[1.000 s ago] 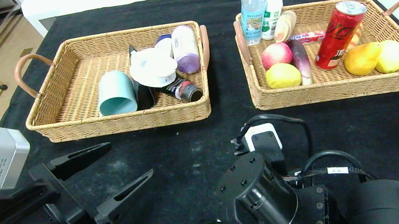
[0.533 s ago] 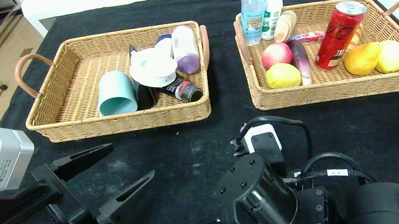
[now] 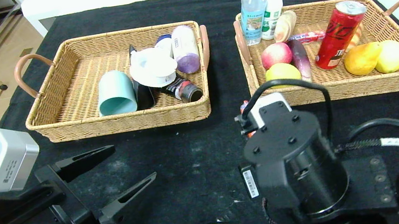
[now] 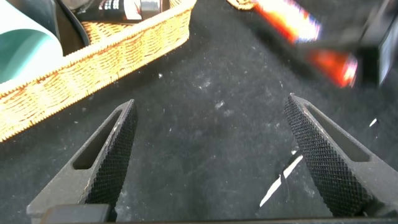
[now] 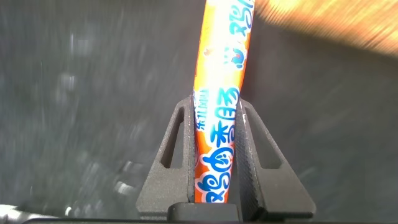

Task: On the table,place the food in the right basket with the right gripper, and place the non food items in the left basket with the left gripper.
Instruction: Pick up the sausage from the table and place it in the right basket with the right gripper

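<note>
The right gripper (image 5: 219,163) is clamped on the long orange wrapped sausage (image 5: 221,118), holding it above the black table (image 3: 196,144) just in front of the right basket (image 3: 338,85), near that basket's front left corner. The left gripper (image 3: 113,172) hangs over the table's near left part, its fingers (image 4: 112,152) spread wide with nothing between them, in front of the left basket (image 3: 125,121), where the teal mug (image 3: 116,93) and white lid (image 3: 153,69) lie.

The orange wrapped sausage (image 5: 219,118) carries blue Chinese characters, not clearly legible.
</note>
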`<move>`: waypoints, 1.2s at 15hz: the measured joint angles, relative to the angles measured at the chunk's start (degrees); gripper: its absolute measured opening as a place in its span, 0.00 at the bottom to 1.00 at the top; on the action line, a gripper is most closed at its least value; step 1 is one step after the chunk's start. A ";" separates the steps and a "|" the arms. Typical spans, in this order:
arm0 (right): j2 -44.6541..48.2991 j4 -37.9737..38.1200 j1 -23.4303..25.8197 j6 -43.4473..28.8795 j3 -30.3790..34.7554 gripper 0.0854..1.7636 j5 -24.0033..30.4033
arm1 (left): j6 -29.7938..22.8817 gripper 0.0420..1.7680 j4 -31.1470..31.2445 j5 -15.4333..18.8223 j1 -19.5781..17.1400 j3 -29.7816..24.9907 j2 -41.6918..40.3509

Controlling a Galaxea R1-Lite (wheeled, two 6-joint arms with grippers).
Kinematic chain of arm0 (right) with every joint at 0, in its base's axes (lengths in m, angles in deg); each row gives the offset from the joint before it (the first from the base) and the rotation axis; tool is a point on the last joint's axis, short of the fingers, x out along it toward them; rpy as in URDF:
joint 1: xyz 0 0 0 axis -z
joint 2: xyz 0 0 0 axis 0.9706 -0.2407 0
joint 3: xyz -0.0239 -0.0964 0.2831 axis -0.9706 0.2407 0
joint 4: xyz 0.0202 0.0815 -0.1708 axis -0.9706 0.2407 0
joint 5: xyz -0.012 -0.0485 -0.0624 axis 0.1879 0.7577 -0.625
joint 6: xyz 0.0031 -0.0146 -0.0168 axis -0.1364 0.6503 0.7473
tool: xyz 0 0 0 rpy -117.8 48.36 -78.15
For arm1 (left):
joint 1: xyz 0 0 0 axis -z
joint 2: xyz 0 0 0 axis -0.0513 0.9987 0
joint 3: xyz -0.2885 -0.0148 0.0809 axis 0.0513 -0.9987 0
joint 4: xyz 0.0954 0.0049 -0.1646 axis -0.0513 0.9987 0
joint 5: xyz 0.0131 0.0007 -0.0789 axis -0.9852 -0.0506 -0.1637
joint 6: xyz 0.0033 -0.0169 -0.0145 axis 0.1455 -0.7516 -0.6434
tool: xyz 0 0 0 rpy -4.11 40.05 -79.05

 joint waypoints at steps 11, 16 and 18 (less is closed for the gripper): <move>-0.85 -24.72 18.08 24.82 -9.33 0.23 6.01 | 0.22 0.97 -0.06 0.01 0.15 -0.26 -0.06; -5.81 -38.23 23.65 31.38 -9.62 0.23 7.74 | 0.23 0.97 -0.09 0.01 0.15 -0.26 -0.26; -6.81 -39.50 24.67 32.66 -9.73 0.23 7.77 | 0.26 0.97 -0.09 0.00 0.17 -0.26 -0.26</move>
